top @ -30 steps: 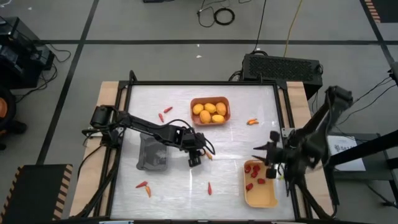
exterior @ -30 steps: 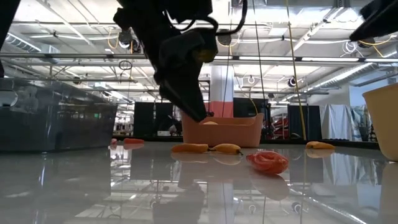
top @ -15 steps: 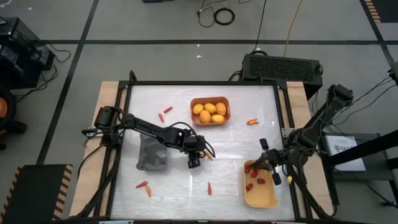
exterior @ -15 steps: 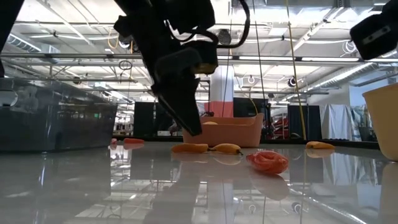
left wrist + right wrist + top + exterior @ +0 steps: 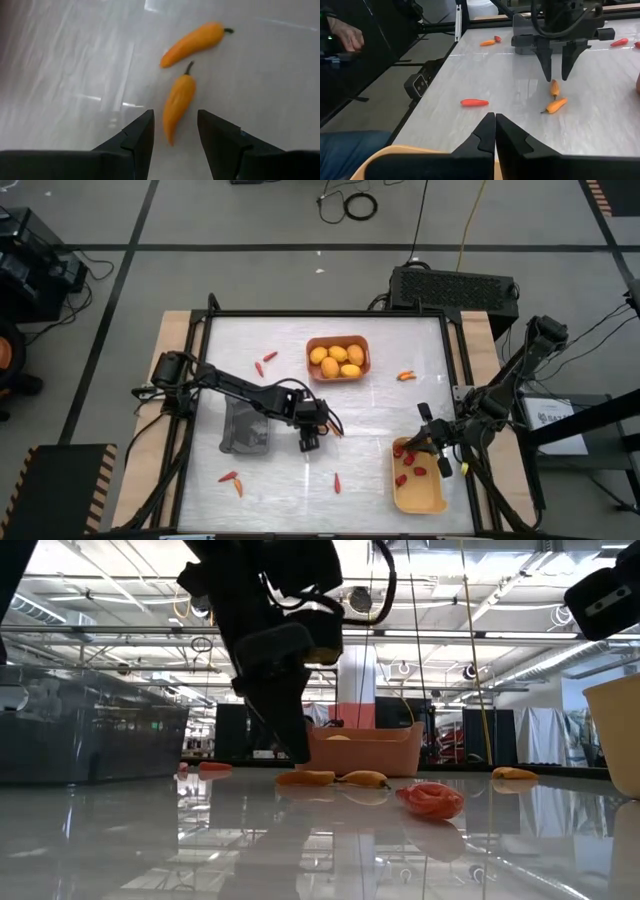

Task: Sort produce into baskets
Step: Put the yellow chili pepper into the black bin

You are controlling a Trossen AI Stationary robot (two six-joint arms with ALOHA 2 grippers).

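Orange chili (image 5: 178, 107) is the one to watch here, lying flat on the white table (image 5: 380, 410) just below the orange basket (image 5: 338, 358) in the high view, with a second orange chili (image 5: 192, 43) just beyond its stem end. Left gripper (image 5: 309, 438) hangs right over it, fingers parted and empty. In the left wrist view the chili's pointed end sits between the two fingertips (image 5: 141, 130) and its long axis runs away from the gripper, roughly in line with the gap, so a drop straight down looks like it'd straddle it. Left arm is clearly the nearer one. Hard to say from the low view how high the tips are off the table.

Right gripper (image 5: 494, 131) is over the far end of the yellow basket (image 5: 418, 496), well apart from the chili, fingers pressed together with nothing between them. That basket has the red berries (image 5: 411, 470) in it.

Compared with a second ago, the left gripper has slid a touch toward the dark grey basket (image 5: 245, 430), same opening. The right gripper has snapped closed and swung in over the yellow basket.
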